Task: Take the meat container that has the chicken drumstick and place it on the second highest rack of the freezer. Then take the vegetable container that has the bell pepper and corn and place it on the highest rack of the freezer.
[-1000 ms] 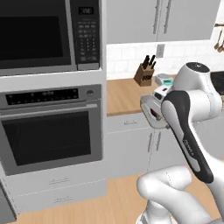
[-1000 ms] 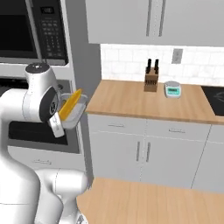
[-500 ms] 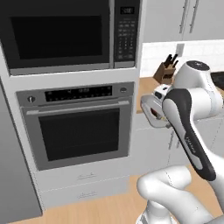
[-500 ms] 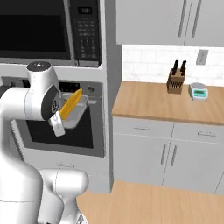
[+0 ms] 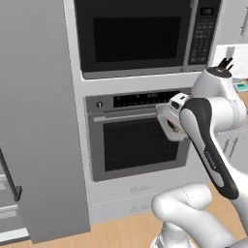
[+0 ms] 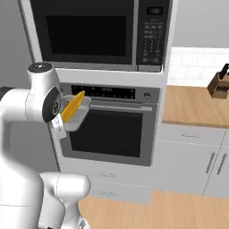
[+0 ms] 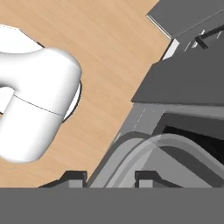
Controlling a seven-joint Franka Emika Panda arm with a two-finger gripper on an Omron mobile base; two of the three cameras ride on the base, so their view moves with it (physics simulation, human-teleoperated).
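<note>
We see the robot carrying a clear plastic tray (image 6: 76,114) in front of the built-in oven (image 6: 112,134), under the microwave (image 6: 94,33), with the gripper (image 7: 109,177) closed on the tray's rim — in the hand view the two dark fingertips (image 7: 146,176) sit either side of the transparent edge, pinching it. The tray rides tilted at the arm's elbow height, and the bright yellow corn (image 6: 72,106) lies along it, nearly as long as the tray itself; in the left base view a dark red shape inside the tray looks like the bell pepper (image 5: 173,128), though much of it is hidden by the arm. The tall grey freezer (image 5: 34,121) stands at the left of the oven, its door handle (image 5: 12,177) and the pale edges of its shelves just showing at the lower left. We judge the tray light and stiff but thin-walled and slick, so a rim pinch can let it pivot — the loose corn could roll toward the low side. Holding it at the middle of a long side and keeping it level would suit the slide onto the top shelf.
</note>
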